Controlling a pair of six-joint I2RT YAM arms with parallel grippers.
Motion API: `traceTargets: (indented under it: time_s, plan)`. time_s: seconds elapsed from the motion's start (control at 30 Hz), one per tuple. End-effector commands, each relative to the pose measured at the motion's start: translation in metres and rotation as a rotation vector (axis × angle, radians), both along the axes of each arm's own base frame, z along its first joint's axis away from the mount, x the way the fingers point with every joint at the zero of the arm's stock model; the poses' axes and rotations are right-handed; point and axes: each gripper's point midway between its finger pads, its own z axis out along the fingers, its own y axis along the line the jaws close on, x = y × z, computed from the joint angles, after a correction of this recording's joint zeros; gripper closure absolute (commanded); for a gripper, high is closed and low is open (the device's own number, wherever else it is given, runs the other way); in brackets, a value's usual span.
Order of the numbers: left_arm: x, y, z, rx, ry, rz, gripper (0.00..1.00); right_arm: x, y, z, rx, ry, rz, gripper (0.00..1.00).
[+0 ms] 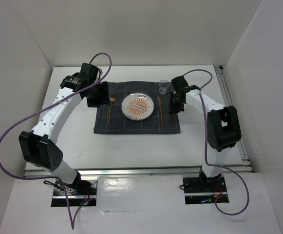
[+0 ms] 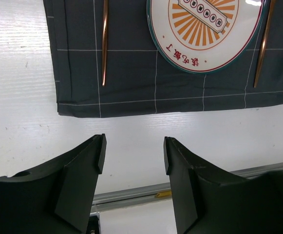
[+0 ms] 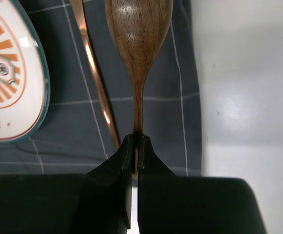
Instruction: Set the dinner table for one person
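Right wrist: I'm pinching wooden spoon [image 3: 139,44] handle in right jaws, placing it, copper utensil [image 3: 95,83] just left of jaws; next probably needing lowering, release. Left jaws spread.

A lab test booth: bare white walls [image 1: 19,44] enclose the dinner table [image 1: 131,148], aluminium rail [image 1: 141,170] along its edge.

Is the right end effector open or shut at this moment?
Shut. In the right wrist view, the right end effector pinches the thin handle of the brown wooden spoon.
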Motion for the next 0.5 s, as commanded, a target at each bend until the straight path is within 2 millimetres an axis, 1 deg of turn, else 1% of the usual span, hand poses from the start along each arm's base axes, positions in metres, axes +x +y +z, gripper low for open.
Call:
traceTargets:
  time_s: [0.0, 0.03, 0.1, 0.13, 0.17, 0.2, 0.23, 0.27, 0.3, 0.37, 0.4, 0.43, 0.47]
  plan:
    - [0.002, -0.001, 0.004, 0.009, -0.018, -0.024, 0.33, 0.02, 0.017, -0.005, 0.015, -0.016, 0.089, 1.0]
    - [0.002, -0.001, 0.004, 0.009, -0.018, -0.024, 0.33, 0.025, 0.019, -0.005, 0.016, -0.021, 0.089, 1.0]
    - [0.002, -0.001, 0.004, 0.009, -0.018, -0.024, 0.33, 0.028, 0.022, -0.019, 0.003, -0.001, 0.094, 1.0]
    - [0.002, -0.001, 0.004, 0.009, -0.018, -0.024, 0.33, 0.028, 0.022, -0.024, -0.004, 0.009, 0.102, 1.0]
    - [0.002, -0.001, 0.004, 0.009, -0.018, -0.024, 0.33, 0.033, 0.023, -0.024, -0.001, -0.002, 0.102, 1.0]
    - [0.002, -0.001, 0.004, 0.009, -0.018, -0.024, 0.33, 0.031, 0.023, -0.033, -0.007, 0.019, 0.102, 1.0]
    - [0.0, 0.0, 0.003, 0.012, -0.009, -0.024, 0.33, 0.031, 0.023, -0.033, -0.007, 0.019, 0.102, 1.0]
    - [0.0, 0.0, 0.003, 0.012, -0.009, -0.024, 0.33, 0.031, 0.023, -0.038, -0.01, 0.031, 0.102, 0.97]
    - [0.0, 0.0, 0.003, 0.012, -0.009, -0.024, 0.33, 0.031, 0.021, -0.038, -0.015, 0.03, 0.089, 0.91]
    - [0.0, 0.0, 0.003, 0.012, -0.009, -0.024, 0.33, 0.032, 0.022, -0.036, -0.015, 0.03, 0.089, 0.7]
    - [0.0, 0.0, 0.003, 0.012, -0.009, -0.024, 0.33, 0.035, 0.02, -0.029, -0.023, 0.017, 0.073, 0.64]
    - [0.002, -0.001, 0.007, 0.009, -0.019, -0.024, 0.33, 0.034, 0.017, -0.02, -0.025, 0.003, 0.054, 0.61]
    - [0.002, -0.001, 0.007, 0.009, -0.019, -0.024, 0.33, 0.039, 0.017, -0.007, -0.025, -0.032, 0.048, 0.52]
